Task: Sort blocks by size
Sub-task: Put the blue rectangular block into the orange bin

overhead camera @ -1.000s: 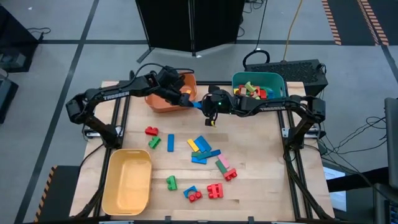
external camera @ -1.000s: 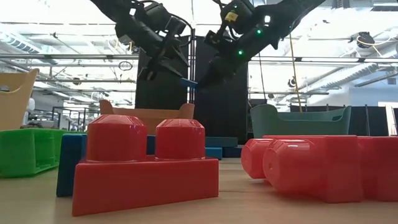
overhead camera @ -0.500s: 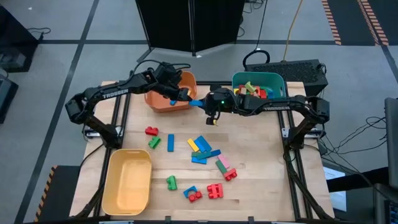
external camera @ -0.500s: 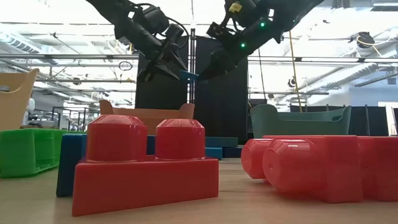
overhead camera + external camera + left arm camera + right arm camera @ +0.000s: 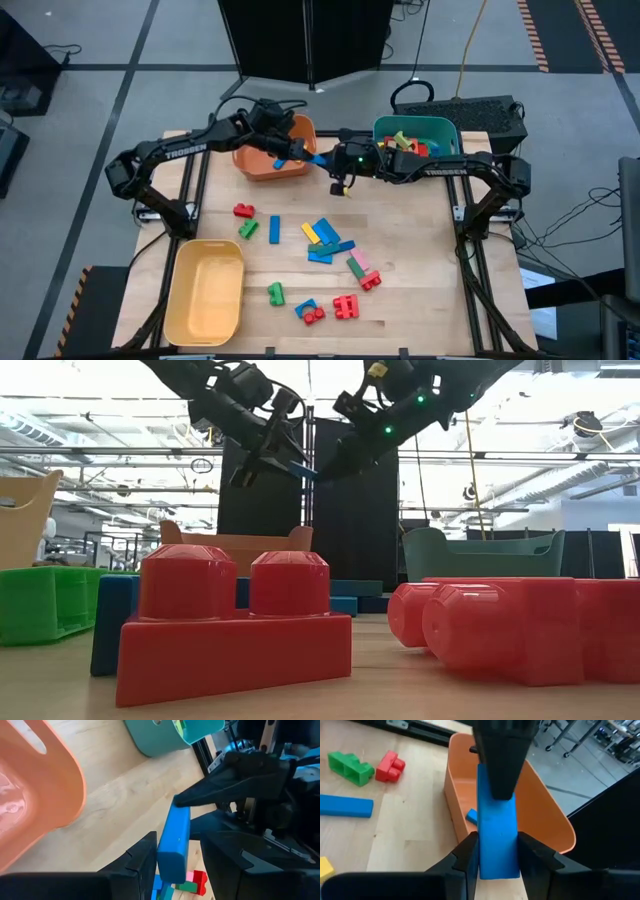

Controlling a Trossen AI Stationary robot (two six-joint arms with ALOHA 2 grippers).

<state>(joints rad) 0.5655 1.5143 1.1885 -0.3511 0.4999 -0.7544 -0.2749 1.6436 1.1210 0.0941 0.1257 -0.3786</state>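
A: Near edge first. We see a red studded brick [image 5: 232, 625] right up against the low cam, another red block [image 5: 500, 628] beside it, a green block [image 5: 40, 603] off to one side. From above, the loose blocks [image 5: 322, 240] lie scattered mid-table: red pair [image 5: 346, 306] near the front w/ a blue-and-red piece just beside it, green one [image 5: 275, 293] close by, then blue bars, a yellow bar, a pink/green piece.

B: And the yellow bin [image 5: 206, 292] sits at the front-left corner. Farther back?

A: Both arms meet above the back of the table, btwn the orange bin [image 5: 272, 160] and the teal bin [image 5: 416, 134]. We see one blue bar [image 5: 306, 163] held in the air, well above the tabletop, by the right gripper alone.

B: Jaws?

A: Left gripper [image 5: 172, 862] is part open around one end of the blue bar, fingers either side. Right gripper [image 5: 498, 855] is clamped on the other end. So a one-handed grip, bar roughly over the orange bin's rim nearest the teal bin.

B: Anything in the bins?

A: One small blue piece [image 5: 472, 816] lies inside the orange bin. Teal bin holds a heap of mixed blocks, red, green, yellow. Beyond the table we only make out room and a black cabinet.
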